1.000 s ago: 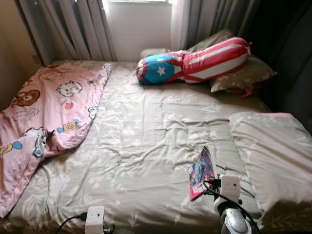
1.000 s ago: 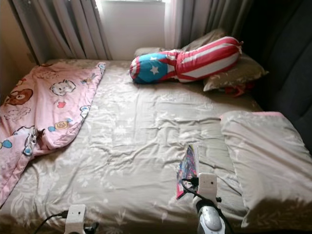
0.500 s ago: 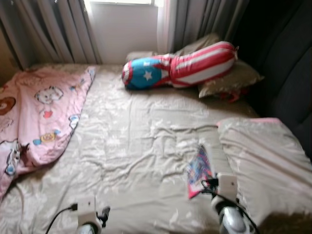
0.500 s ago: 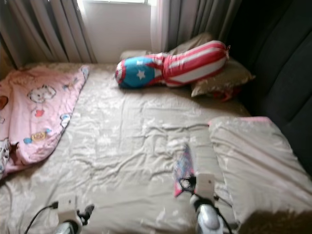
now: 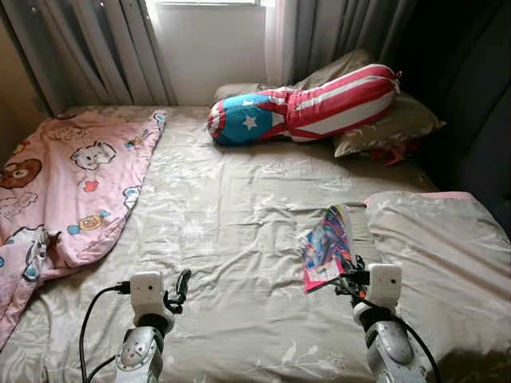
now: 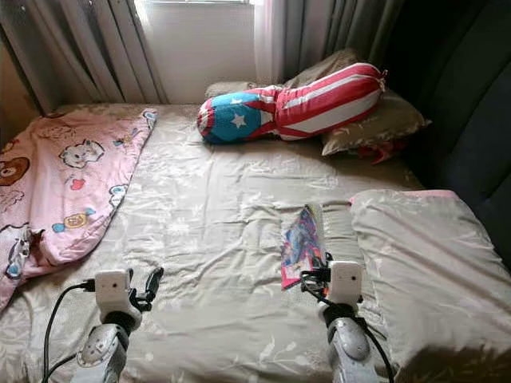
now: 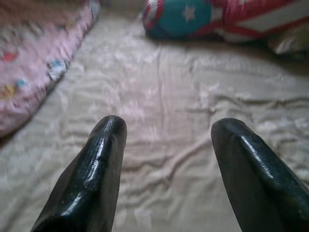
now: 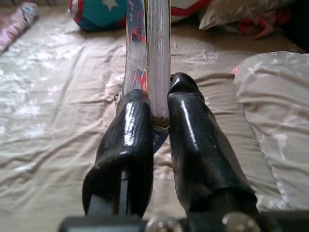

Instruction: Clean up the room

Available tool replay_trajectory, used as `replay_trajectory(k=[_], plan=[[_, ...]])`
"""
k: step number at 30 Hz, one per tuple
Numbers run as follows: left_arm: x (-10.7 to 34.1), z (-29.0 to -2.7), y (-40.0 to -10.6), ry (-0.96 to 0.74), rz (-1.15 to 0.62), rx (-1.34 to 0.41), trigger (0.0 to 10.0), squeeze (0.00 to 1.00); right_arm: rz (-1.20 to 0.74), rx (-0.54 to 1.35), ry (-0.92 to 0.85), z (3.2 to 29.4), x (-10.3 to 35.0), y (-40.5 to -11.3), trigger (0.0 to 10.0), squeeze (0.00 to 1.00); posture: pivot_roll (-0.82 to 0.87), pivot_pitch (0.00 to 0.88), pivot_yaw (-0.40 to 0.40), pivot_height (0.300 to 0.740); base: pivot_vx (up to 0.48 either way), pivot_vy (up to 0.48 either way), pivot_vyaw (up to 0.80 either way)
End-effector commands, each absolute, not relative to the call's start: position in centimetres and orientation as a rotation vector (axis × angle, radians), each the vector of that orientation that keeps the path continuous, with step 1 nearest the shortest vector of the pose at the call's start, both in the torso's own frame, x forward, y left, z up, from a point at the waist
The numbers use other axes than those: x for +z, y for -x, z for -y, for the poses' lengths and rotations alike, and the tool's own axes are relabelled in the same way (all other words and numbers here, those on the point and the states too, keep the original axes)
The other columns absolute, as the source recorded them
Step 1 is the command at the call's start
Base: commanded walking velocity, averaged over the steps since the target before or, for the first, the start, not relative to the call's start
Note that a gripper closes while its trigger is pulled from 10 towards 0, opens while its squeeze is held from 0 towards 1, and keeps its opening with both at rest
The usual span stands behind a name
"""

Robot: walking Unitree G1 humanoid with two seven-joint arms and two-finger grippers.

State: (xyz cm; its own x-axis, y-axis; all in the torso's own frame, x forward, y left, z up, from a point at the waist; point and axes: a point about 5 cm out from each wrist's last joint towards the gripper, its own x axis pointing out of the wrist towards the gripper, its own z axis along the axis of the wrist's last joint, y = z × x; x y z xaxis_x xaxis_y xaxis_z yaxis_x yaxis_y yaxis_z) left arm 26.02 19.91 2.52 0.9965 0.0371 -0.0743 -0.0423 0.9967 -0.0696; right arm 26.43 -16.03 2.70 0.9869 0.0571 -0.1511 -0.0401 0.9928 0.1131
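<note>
A thin colourful book point(image 5: 328, 246) is held edge-up above the beige bed sheet point(image 5: 239, 207), right of the bed's middle. My right gripper point(image 8: 155, 104) is shut on the book point(image 8: 153, 43), its black fingers clamping the lower edge. My left gripper point(image 7: 166, 130) hangs open over the sheet at the front left, nothing between its fingers point(image 5: 182, 282). A pink cartoon blanket point(image 5: 72, 175) is bunched along the left side of the bed. A long red, white and blue star-print bolster point(image 5: 307, 100) lies across the head of the bed.
A beige pillow point(image 5: 443, 255) lies at the right, close beside the book. More pillows point(image 5: 391, 120) sit behind the bolster, with something red tucked under them. Grey curtains point(image 5: 112, 48) and a window back the bed. A dark padded wall point(image 5: 479, 104) runs along the right.
The camera has shifted. My right gripper has lifted the book farther up and forward over the sheet. My left arm has risen into view, its fingers now showing above the sheet.
</note>
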Motion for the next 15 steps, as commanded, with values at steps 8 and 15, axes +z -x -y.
replay_trajectory(k=[8, 15], plan=[[3.9, -19.7, -26.8, 0.078, -0.028, 0.057, 10.0, 0.0, -0.148, -0.009, -0.157, 16.1, 3.8, -27.3, 10.0, 0.0, -0.07, 0.0, -0.008, 0.74, 0.0, 0.0, 0.0], [4.6, -19.4, -27.4, 0.077, -0.023, 0.037, 10.0, 0.0, -0.145, -0.019, -0.142, 16.1, 3.7, -27.0, 10.0, 0.0, -0.08, 0.0, -0.004, 0.705, 0.0, 0.0, 0.0]])
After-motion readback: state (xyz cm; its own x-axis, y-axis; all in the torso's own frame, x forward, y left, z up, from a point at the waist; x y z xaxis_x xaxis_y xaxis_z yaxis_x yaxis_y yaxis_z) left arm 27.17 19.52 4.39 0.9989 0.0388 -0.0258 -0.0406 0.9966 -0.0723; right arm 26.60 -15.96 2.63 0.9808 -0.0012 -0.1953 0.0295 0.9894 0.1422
